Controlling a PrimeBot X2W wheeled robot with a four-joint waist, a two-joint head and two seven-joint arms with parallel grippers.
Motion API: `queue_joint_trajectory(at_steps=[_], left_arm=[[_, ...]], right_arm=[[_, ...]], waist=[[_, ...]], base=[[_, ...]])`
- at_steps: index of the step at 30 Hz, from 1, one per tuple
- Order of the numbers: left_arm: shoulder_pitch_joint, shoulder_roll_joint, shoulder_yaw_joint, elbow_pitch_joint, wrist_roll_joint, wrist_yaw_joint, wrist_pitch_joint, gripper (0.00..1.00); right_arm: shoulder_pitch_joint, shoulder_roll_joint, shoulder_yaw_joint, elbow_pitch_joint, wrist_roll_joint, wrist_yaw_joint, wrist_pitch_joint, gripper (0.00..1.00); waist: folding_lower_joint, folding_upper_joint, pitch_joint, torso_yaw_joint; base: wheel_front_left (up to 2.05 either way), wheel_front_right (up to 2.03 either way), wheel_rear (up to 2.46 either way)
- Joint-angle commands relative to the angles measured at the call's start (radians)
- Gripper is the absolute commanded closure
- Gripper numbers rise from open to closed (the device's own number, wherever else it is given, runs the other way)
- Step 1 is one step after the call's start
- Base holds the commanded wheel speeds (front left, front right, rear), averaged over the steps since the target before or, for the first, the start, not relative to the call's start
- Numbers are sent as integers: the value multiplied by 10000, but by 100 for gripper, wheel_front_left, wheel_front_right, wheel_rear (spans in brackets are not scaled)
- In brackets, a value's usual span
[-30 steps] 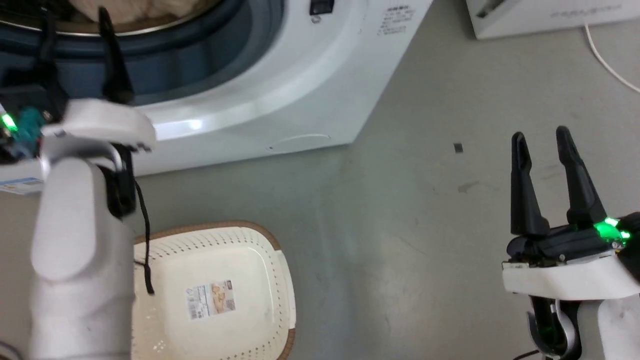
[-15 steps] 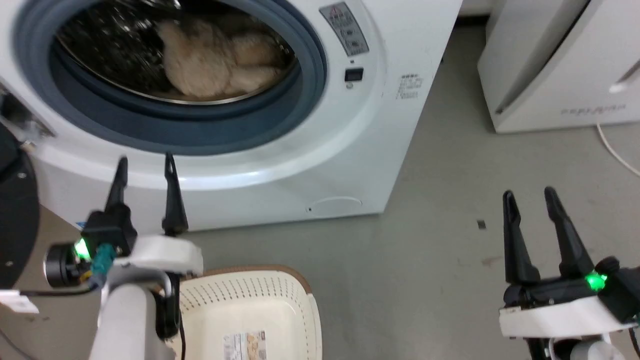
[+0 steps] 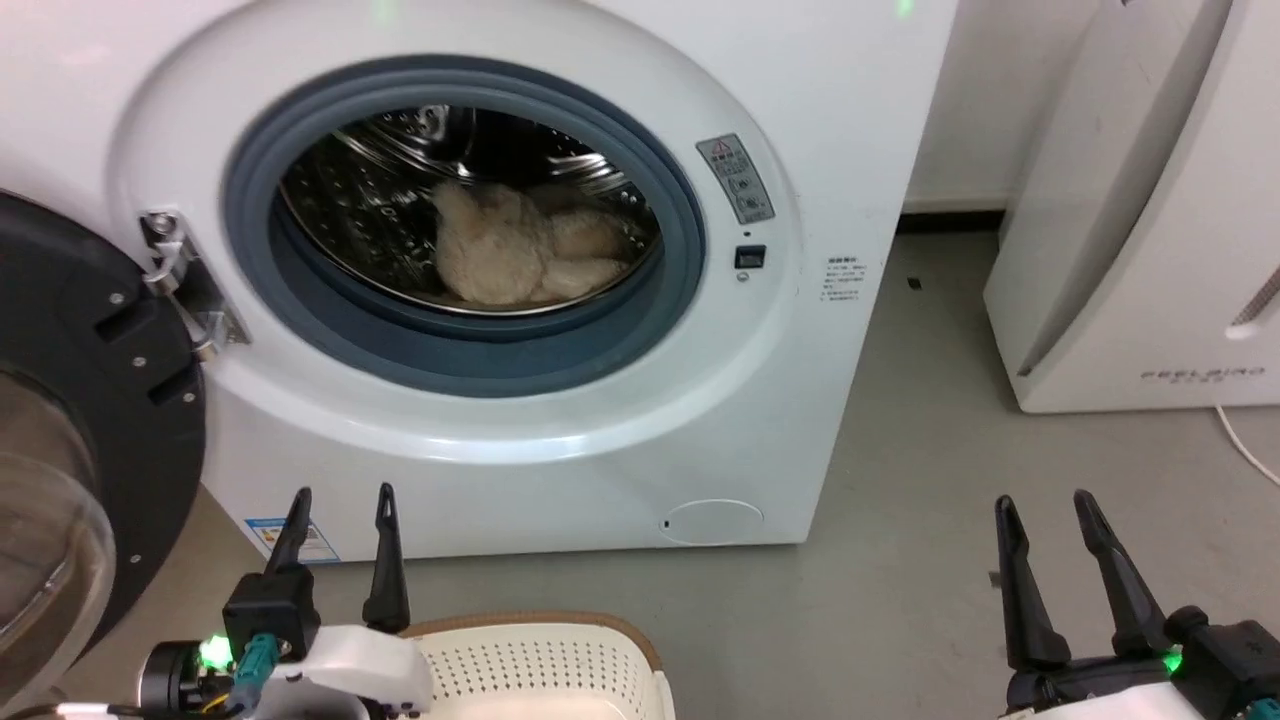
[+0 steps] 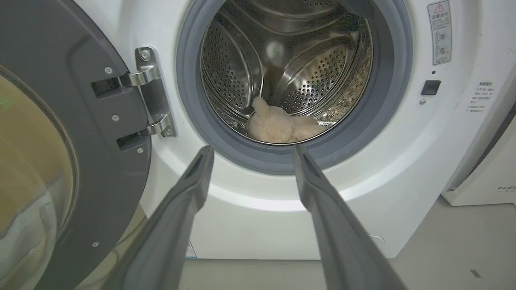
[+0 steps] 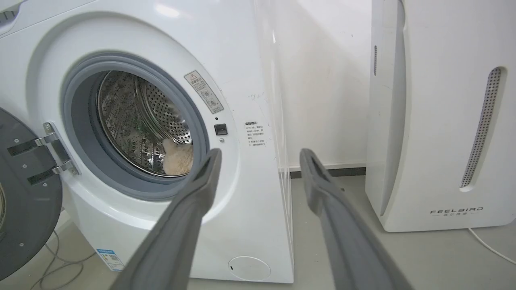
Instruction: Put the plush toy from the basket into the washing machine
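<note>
From my seat, the black-framed glass door (image 3: 110,400) stands wide open at the far left, hung on its steel hinge (image 3: 185,290) from the washing machine (image 3: 620,440). My left gripper (image 3: 342,490) hovers low in front of the machine's lower left corner, with its two dark fingers spread wide and nothing between them. Just to its right, the brown-rimmed far end of the basket (image 3: 545,650) sits on the grey floor (image 3: 880,580), in front of the machine's base. Above it, the plush toy (image 3: 510,255) lies inside the machine on the bottom of the perforated drum (image 3: 370,210), close behind the lower edge of the grey gasket (image 3: 470,355). No gripper is touching it. Further right, well apart from the machine, my right gripper (image 3: 1041,498) is held over bare floor, fingers likewise parted and empty. Beyond it, at the right edge, stands the white FEELBIRD appliance (image 3: 1130,250), with a white cord (image 3: 1245,445) on the floor by its base.
</note>
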Motion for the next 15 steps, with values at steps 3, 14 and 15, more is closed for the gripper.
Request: queue_joint_trajectory(at_steps=[3,14,15], left_arm=[[281,-70,-34,17,36,-38,-53,0],[318,-58,-52,-34,15,-73,111,100],[323,-59,-55,-54,19,-75,132,100]], right_arm=[[262,-2,-67,95,-18,-7,-44,0],[145,0,-48,119,-84,0,106,100],[137,0,-49,121,-100,0,127,100]], waist=[[4,0,-313,185],[4,0,-399,202],[4,0,-398,203]], base=[[0,0,0],[0,0,0],[0,0,0]])
